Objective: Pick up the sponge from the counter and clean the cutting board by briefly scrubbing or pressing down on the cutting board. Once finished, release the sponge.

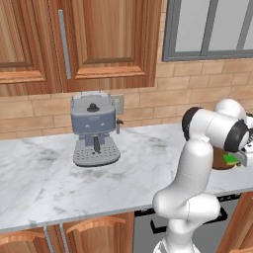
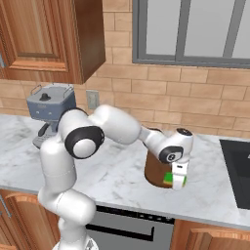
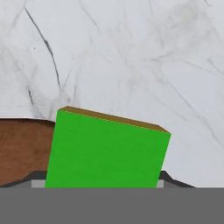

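The green sponge (image 3: 105,151), its yellow layer showing as a thin edge along the top, sits between the fingers of my gripper (image 3: 103,181), which is shut on it. In the right base view the gripper (image 2: 177,179) points down, and the sponge (image 2: 168,178) hangs at the near right edge of the dark brown cutting board (image 2: 155,171). The board (image 3: 22,146) lies to the left of the sponge in the hand view, with white marble counter (image 3: 131,52) beyond. In the left base view the arm hides most of the board (image 1: 220,162); the sponge (image 1: 230,159) peeks out beside it.
A blue-grey coffee machine (image 1: 94,128) stands at the back of the counter (image 1: 44,173), left of the arm. A dark stove top (image 2: 237,166) lies at the right end. Brick wall, window and wooden wall cabinets (image 2: 44,39) rise behind.
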Controlling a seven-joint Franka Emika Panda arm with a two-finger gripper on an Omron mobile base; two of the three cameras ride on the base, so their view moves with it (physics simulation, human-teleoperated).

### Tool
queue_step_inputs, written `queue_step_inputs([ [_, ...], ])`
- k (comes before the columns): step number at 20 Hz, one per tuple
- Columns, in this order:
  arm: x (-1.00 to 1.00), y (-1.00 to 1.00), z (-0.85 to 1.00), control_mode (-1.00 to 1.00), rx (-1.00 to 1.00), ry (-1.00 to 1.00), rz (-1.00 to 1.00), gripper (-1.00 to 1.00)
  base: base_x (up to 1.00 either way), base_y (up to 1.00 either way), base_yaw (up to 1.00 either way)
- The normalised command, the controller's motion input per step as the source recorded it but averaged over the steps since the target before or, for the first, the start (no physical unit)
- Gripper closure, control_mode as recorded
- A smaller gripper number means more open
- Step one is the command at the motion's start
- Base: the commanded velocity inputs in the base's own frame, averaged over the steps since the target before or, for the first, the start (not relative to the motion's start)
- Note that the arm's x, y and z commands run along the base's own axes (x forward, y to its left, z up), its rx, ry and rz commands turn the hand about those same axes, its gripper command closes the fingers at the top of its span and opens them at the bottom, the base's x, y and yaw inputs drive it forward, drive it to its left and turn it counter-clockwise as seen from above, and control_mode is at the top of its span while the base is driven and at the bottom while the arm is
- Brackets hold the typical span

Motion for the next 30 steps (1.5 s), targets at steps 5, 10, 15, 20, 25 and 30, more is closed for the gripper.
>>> queue_step_inputs([
  [5,-0.25,0.79,-0.09,-1.0,0.0,0.12,0.0,1.0,0.0,0.0,0.0],
  [10,0.04,1.0,0.0,-1.0,-0.01,0.2,0.0,1.0,0.0,0.0,0.0],
  [15,0.23,1.0,0.0,-1.0,-0.07,0.2,0.0,1.0,0.0,0.0,0.0],
  [20,0.23,1.0,-0.06,-1.0,-0.03,0.06,0.0,1.0,0.0,0.0,0.0],
  [25,0.33,0.96,-0.19,-1.0,0.0,0.0,0.0,1.0,0.0,0.0,0.0],
  [30,0.47,0.46,-0.34,-1.0,0.05,-0.05,0.02,1.0,0.0,0.0,0.0],
])
